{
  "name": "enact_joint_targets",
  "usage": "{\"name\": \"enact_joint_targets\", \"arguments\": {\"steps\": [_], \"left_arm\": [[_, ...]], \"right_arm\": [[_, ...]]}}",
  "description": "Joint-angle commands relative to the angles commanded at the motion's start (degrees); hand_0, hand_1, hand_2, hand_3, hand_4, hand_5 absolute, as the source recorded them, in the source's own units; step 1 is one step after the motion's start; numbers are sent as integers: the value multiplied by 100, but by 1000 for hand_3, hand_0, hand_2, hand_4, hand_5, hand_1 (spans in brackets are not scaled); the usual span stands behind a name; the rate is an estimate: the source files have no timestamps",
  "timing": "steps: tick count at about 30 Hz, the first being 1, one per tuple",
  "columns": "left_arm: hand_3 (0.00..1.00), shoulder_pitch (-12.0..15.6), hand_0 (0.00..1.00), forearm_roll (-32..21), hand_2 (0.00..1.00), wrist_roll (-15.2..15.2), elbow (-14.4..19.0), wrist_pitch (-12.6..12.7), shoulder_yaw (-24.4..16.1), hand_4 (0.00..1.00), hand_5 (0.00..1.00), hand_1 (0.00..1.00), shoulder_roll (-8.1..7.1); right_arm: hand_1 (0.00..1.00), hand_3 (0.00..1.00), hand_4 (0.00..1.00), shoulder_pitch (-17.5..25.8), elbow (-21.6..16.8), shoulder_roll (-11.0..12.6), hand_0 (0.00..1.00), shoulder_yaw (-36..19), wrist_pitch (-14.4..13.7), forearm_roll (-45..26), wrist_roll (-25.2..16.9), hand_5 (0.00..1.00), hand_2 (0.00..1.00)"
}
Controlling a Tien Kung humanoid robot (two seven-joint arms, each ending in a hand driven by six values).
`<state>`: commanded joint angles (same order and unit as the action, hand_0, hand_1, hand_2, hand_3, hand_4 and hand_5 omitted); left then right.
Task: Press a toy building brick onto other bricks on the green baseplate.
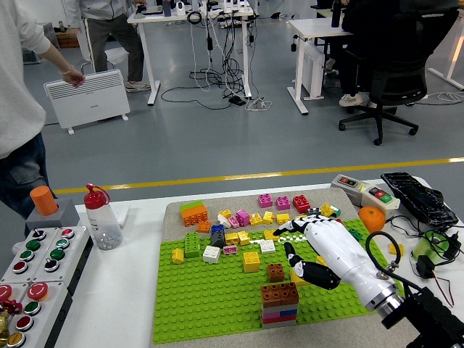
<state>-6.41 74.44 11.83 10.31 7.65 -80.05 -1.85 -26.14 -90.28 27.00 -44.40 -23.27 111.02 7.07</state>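
Right hand (319, 250) fingers spread, empty, over green baseplate (210, 304); brick stack (279, 304) near, loose bricks (239, 235) beyond.

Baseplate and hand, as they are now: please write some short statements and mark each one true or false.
1. The right hand grips the brick stack. False: it is lifted off, up and to the right of the stack, holding nothing.
2. The stack stands near the front edge of the green baseplate, with a brown brick on top. True.
3. A single brown brick sits just behind the stack. True.
4. The orange lies on the baseplate. False: it lies off the baseplate, by its far right corner.
5. The bottle with the red cap stands to the left of the baseplate. True.
6. A person leans over the table's far side. False: a person stands only at the left edge of the view.
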Motion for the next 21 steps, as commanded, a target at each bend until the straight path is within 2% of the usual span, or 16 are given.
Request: {"name": "enact_joint_targets", "arguments": {"steps": [3, 4, 9, 10, 15, 16, 21], "left_arm": [[576, -1, 658, 6, 702, 1, 0, 0, 0, 294, 998, 682, 0], [576, -2, 659, 9, 701, 1, 0, 0, 0, 295, 998, 682, 1], [576, 0, 659, 13, 701, 2, 0, 3, 1, 295, 998, 682, 3], [576, -1, 658, 17, 702, 5, 0, 3, 1, 294, 998, 682, 4], [576, 7, 658, 33, 702, 15, 0, 2, 8, 294, 998, 682, 7], [576, 9, 658, 37, 702, 16, 0, 3, 6, 294, 998, 682, 7], [576, 25, 658, 63, 702, 18, 0, 5, -10, 294, 998, 682, 10]], "right_arm": [[766, 797, 376, 48, 217, 20, 819, -339, 154, 53, 159, 159, 804], [815, 831, 400, 70, 287, 28, 853, -448, 216, 76, 213, 150, 838], [815, 831, 400, 200, 531, 68, 853, -808, 416, 158, 350, 150, 838], [850, 848, 445, 237, 585, 78, 868, -882, 471, 178, 385, 136, 855], [850, 848, 445, 471, 798, 195, 868, -1206, 921, 323, 639, 136, 855], [843, 846, 535, 510, 820, 220, 885, -1245, 992, 342, 672, 141, 862], [843, 846, 535, 754, 828, 401, 885, -1421, 1326, 400, 722, 141, 862]]}}
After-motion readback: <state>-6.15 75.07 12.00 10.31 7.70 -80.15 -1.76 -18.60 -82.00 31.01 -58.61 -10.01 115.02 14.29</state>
